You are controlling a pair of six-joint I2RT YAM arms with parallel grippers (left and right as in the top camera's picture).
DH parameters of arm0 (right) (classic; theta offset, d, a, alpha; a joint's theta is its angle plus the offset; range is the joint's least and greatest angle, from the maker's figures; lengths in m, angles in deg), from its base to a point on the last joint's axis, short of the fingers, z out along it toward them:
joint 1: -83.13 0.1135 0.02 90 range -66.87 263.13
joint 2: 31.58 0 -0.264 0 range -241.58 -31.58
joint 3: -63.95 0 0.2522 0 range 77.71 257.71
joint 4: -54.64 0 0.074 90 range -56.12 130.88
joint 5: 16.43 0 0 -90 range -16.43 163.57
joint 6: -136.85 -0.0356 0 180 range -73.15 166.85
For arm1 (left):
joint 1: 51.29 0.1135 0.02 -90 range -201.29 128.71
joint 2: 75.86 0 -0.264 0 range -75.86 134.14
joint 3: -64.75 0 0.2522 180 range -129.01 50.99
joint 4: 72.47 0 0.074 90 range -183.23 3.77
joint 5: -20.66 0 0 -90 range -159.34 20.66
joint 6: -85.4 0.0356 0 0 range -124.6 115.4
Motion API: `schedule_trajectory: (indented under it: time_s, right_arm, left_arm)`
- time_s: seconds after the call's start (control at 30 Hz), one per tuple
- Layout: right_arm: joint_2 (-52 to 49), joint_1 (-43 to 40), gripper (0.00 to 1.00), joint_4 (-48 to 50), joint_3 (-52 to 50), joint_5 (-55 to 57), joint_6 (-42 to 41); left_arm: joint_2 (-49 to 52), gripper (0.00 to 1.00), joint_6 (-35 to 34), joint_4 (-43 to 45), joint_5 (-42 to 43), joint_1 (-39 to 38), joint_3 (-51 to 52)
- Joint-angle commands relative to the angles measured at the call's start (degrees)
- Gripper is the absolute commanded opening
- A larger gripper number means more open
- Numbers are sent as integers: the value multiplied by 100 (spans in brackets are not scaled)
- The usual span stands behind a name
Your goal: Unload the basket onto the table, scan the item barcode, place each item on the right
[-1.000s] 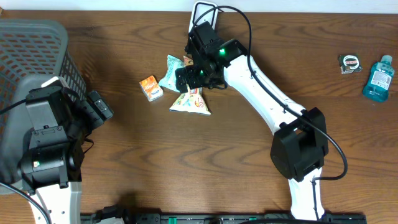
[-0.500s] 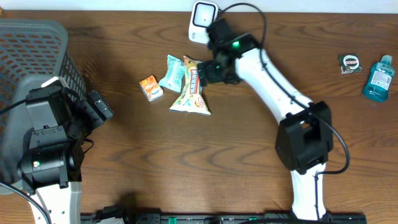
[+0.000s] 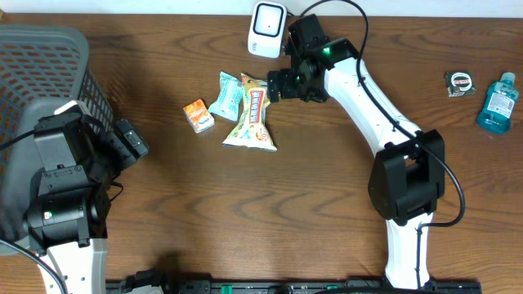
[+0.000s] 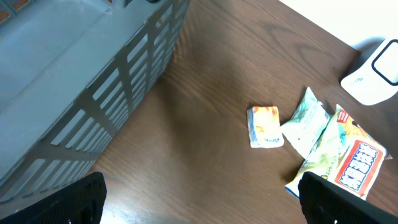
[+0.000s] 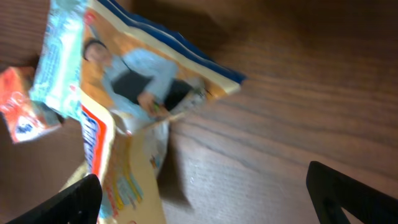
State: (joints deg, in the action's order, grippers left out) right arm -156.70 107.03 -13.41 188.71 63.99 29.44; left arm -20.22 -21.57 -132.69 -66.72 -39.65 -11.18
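Since a second ago the right gripper (image 3: pixel 278 86) has drawn back off the snack pile toward the worktop's far edge, jaws spread and empty, near the white scanner (image 3: pixel 266 19). The crinkly yellow snack bag (image 3: pixel 252 122) lies flat just beside it (teal packet (image 3: pixel 226 95) and small orange packet (image 3: pixel 198 115) alongside). The left gripper (image 3: pixel 133 140) hangs released by the grey slatted basket (image 3: pixel 49 49).

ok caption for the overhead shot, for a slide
Open right pincer hovers by the snack packets, barcode scanner just behind, basket far left.
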Motion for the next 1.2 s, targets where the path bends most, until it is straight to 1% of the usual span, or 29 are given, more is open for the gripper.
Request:
schedule_trajectory:
  time_s: [0.0,0.13,0.27,0.33,0.5,0.87,1.17]
  right_arm:
    - [-68,160,99,249,-186,-39,140]
    - [-68,267,99,667,-562,-44,155]
    - [-68,321,99,918,-938,-46,-107]
    - [-68,319,99,1005,-1025,-107,-105]
    - [-68,313,99,1246,-1062,-151,-382]
    - [-68,647,99,1832,-1239,-81,-376]
    - [-70,695,99,2135,-1314,22,-378]
  left_arm:
    - [9,98,-50,-2,-70,35,-31]
    - [9,98,-50,-2,-72,35,-31]
    - [9,98,-50,-2,-70,35,-31]
    - [9,98,-50,-2,-70,35,-31]
    - [9,98,-50,-2,-70,35,-31]
    - [9,98,-50,-2,-72,35,-31]
    - [9,98,-50,-2,-70,35,-31]
